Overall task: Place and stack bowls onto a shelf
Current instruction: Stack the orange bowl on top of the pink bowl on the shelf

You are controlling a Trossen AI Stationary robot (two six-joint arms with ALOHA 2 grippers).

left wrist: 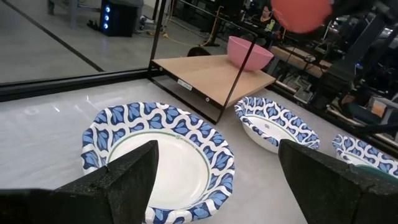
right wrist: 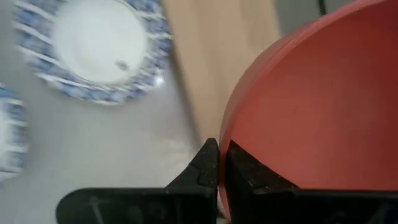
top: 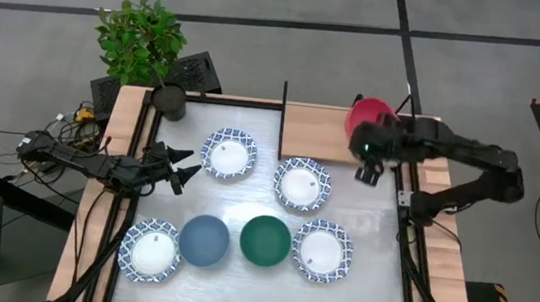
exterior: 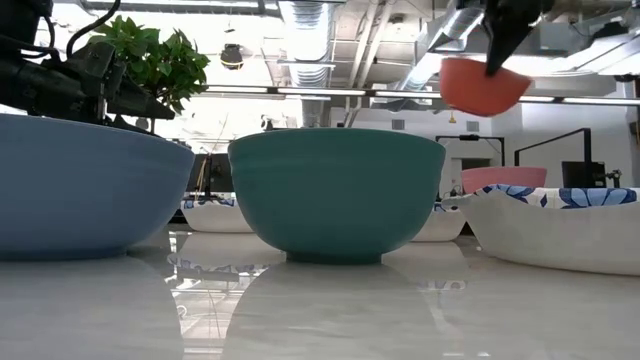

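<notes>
While pinched by its rim, the red bowl (right wrist: pixel 311 106) hangs from the right end effector (right wrist: pixel 222 165) above the shelf (top: pixel 317 131).

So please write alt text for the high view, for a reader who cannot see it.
The right gripper holds a red bowl above the wooden shelf. Six bowls sit on the white table; the open left gripper waits near one.
</notes>
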